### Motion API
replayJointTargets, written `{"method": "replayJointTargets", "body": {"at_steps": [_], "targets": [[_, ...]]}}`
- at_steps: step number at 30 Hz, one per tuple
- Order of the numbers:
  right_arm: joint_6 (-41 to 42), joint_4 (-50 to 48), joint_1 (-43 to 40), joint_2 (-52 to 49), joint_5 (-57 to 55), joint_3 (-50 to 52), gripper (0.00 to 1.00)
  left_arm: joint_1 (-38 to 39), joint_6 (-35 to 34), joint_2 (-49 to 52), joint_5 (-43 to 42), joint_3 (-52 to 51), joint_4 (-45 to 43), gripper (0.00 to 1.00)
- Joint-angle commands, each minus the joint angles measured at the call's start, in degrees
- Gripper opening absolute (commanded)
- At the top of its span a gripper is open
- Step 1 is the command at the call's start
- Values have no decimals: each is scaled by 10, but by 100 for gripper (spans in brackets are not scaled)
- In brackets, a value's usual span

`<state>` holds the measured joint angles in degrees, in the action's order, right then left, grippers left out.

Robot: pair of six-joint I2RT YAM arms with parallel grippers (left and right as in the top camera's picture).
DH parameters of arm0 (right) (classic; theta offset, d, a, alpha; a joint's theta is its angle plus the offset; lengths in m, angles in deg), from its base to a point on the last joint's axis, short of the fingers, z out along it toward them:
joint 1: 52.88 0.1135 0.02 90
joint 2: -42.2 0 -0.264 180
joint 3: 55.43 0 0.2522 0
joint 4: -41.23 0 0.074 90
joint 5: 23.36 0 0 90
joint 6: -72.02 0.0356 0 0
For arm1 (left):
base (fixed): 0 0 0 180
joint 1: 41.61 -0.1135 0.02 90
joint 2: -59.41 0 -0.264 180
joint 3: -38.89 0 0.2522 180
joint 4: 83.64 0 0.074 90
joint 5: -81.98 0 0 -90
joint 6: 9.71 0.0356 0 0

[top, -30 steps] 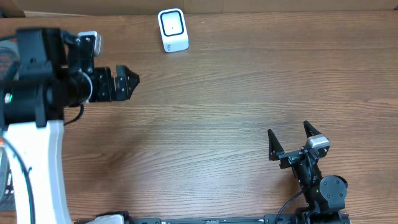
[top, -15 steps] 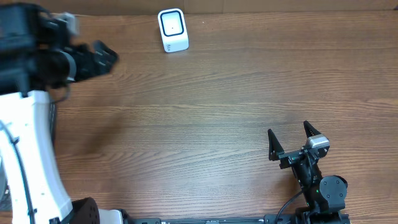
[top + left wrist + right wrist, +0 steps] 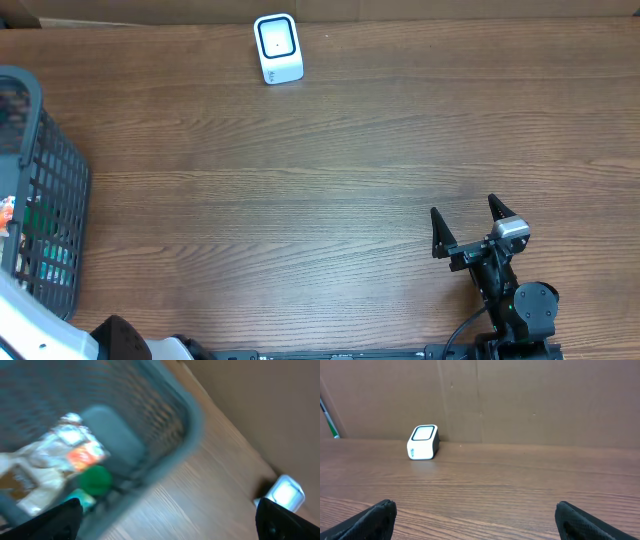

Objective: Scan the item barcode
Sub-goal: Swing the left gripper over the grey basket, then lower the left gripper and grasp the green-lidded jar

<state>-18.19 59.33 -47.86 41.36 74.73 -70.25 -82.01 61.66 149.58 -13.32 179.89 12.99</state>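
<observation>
Two claws are fitted, and neither holds anything. The right claw [image 3: 464, 212] sits at the near right of the tabletop [image 3: 350, 150], well above the wood, its jaws spread wide with nothing between them. Its wrist view shows both fingers [image 3: 375, 520] at the lower corners of the frame, with bare wood between them.

The left claw [image 3: 167, 512] is outside the overhead view. Only a white link of the left arm [image 3: 30, 320] appears there, at the near left corner. The left wrist view is blurred, but it shows two dark fingertips [image 3: 60, 520] far apart at the lower corners, so these jaws also stand apart and empty. That view takes in the rim of the basket [image 3: 192, 420] and the tabletop beyond it.

The basket [image 3: 60, 200] is a grey mesh bin at the left edge of the tabletop. The items lie inside it: a white packet [image 3: 70, 452] with an orange patch, and a green object [image 3: 95, 480] just beside it. No barcode can be made out through the blur.

The scanner [image 3: 278, 48] is a small white unit with a dark-framed window. It stands at the far edge of the tabletop, left of centre, close to the cardboard wall [image 3: 520, 400]. It is well apart from the basket and from the right claw.
</observation>
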Motion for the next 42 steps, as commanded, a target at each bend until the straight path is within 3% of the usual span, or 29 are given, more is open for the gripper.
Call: {"method": "replayJointTargets", "body": {"at_steps": [1,10,19,31,42], "targets": [[-3,-2,4,6,-5,6,100,-36,-25,4,15,7,-6,99],[-3,-2,4,6,-5,6,100,-72,-26,72,50,-7,29,96],[-3,-2,4,6,-5,6,100,-73,-26,137,86,-93,33,96],[-3,-2,4,6,-5,6,100,-74,-15,145,79,-264,-93,98],[-3,-2,4,6,-5,6,100,-75,17,146,68,-334,-177,100]]}}
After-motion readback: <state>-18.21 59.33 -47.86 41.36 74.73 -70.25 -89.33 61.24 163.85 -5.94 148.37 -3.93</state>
